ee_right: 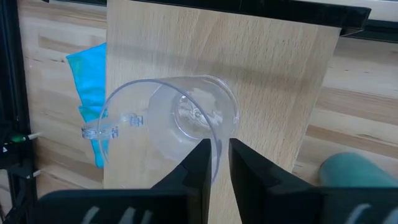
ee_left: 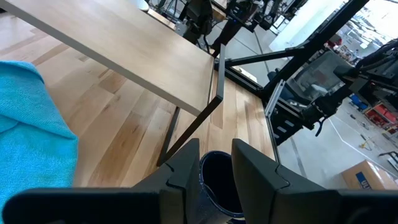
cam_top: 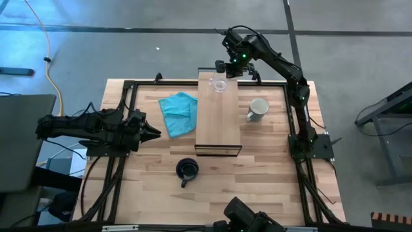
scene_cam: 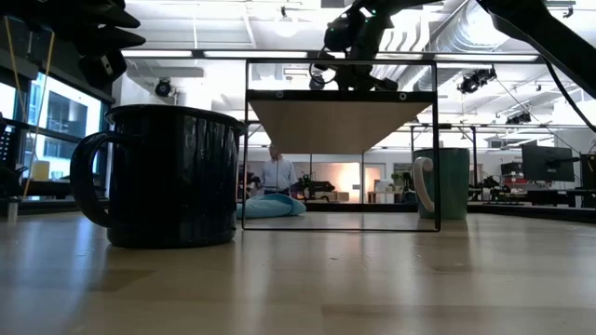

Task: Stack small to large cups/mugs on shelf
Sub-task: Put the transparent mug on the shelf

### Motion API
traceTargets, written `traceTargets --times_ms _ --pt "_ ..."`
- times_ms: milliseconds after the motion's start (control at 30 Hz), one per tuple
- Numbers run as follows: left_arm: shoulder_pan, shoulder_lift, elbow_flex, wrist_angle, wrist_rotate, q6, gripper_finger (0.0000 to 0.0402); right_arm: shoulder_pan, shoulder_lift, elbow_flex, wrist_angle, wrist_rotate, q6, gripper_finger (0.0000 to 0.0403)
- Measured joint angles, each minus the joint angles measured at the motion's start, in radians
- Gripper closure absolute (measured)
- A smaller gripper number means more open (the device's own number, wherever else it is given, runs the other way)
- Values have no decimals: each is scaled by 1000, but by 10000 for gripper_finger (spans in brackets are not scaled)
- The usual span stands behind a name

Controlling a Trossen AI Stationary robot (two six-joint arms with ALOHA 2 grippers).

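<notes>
Right gripper (ee_right: 216,163) sits over the far end of the long light-wood raised shelf (cam_top: 217,119), its two dark fingers (ee_right: 198,168) a narrow gap apart with the rim of the small clear glass cup (ee_right: 177,121) between them; whether they pinch or have just let go I cannot tell. Cup rests on the shelf top at that far end. To do the release well: open only enough to clear the rim, then lift straight up (a sideways drag would tip thin glass). Black handled mug (cam_top: 187,171) stands on the table near the shelf's front; white handled mug (cam_top: 257,108) stands on the table just beside the shelf. Left gripper (ee_left: 215,163) waits at the table's left, fingers narrowly apart, holding nothing.
</notes>
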Motion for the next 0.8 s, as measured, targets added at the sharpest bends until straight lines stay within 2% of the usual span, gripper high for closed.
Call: traceTargets --times_ms 800 --pt "0 0 0 0 0 1 318 2 0 0 -8 -13 63 355"
